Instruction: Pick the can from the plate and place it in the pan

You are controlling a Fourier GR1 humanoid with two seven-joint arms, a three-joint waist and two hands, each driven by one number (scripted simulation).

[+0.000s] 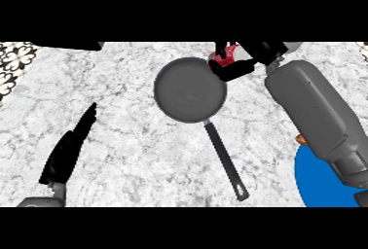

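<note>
A dark grey pan lies on the marble counter, its long handle pointing toward the lower right. At the pan's far right rim, my right hand is curled round a red can, which peeks out between the black fingers. The right forearm stretches up from the lower right. A blue plate sits at the lower right, partly hidden under that forearm. At the left side of the view my left hand rests with straight fingers pointing up.
A small orange object shows at the blue plate's edge beside the forearm. A patterned tile strip runs along the far left. A dark shape lies at the top left edge.
</note>
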